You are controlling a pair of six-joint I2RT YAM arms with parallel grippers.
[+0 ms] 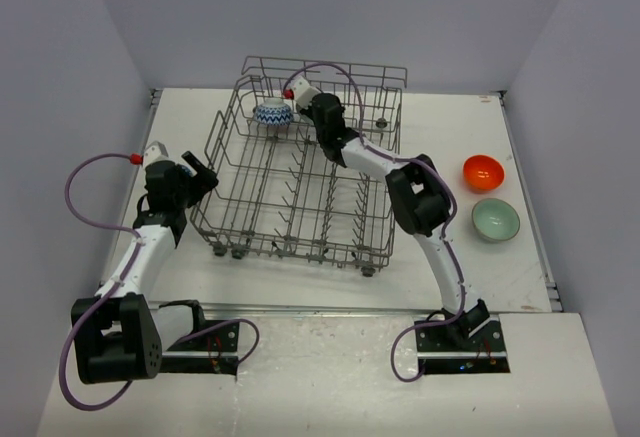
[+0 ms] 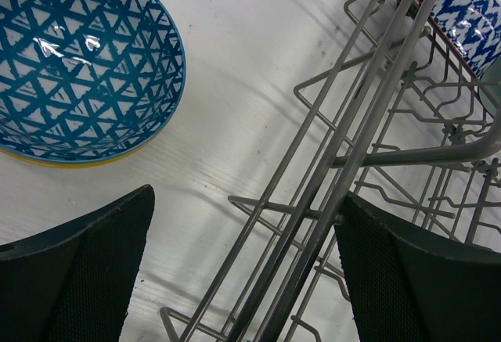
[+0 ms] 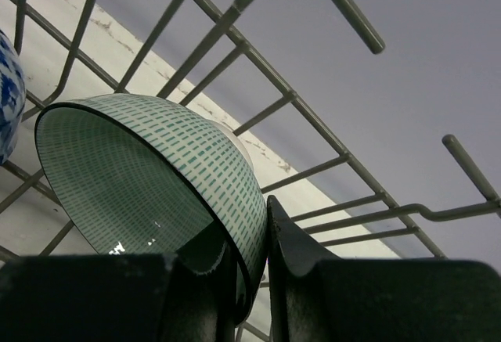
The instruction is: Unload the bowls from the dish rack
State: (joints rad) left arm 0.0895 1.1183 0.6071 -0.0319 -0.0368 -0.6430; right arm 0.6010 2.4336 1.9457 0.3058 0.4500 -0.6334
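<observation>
White table [image 1: 300,275] with faint dark scuffs, plain pale grey walls [image 1: 420,7] closing three sides

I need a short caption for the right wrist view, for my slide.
Right gripper pinches the rim of a green-dashed bowl inside the dish rack.

bright, even overhead light; soft shadows under the dish rack [image 1: 300,197] on the white table [image 1: 520,267]. glints on the teal patterned bowl [image 2: 78,60] and mint dashed bowl [image 3: 141,178]. left gripper [image 2: 244,193] looks dark, soft-edged.
</observation>
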